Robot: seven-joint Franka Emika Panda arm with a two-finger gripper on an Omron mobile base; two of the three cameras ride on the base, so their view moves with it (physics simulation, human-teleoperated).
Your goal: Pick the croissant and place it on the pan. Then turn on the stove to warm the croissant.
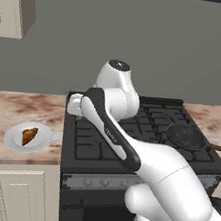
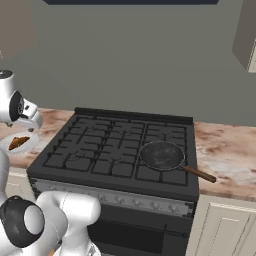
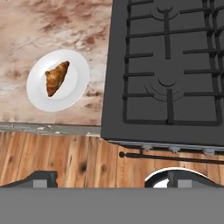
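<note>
The croissant (image 3: 57, 78) lies on a round white plate (image 3: 75, 94) on the counter left of the stove (image 3: 166, 70); it also shows in the left base view (image 1: 29, 135) and the right base view (image 2: 19, 142). The dark pan (image 1: 187, 136) sits on the stove's front right burner (image 2: 162, 154), its brown handle (image 2: 200, 174) pointing right. My gripper (image 3: 114, 179) hangs open and holds nothing, high above the stove's front left corner, looking straight down. The croissant is up and to the left of it in the hand view. The grey knob strip (image 1: 106, 182) runs along the stove's front.
Marble counter (image 1: 1, 110) lies on both sides of the stove (image 2: 225, 155). Cream cabinets (image 1: 18, 194) stand below it, upper cabinets (image 1: 13, 1) at the far left and far right. Wood floor (image 3: 65, 162) is below the hand. My own arm (image 1: 114, 133) crosses the stove's left half.
</note>
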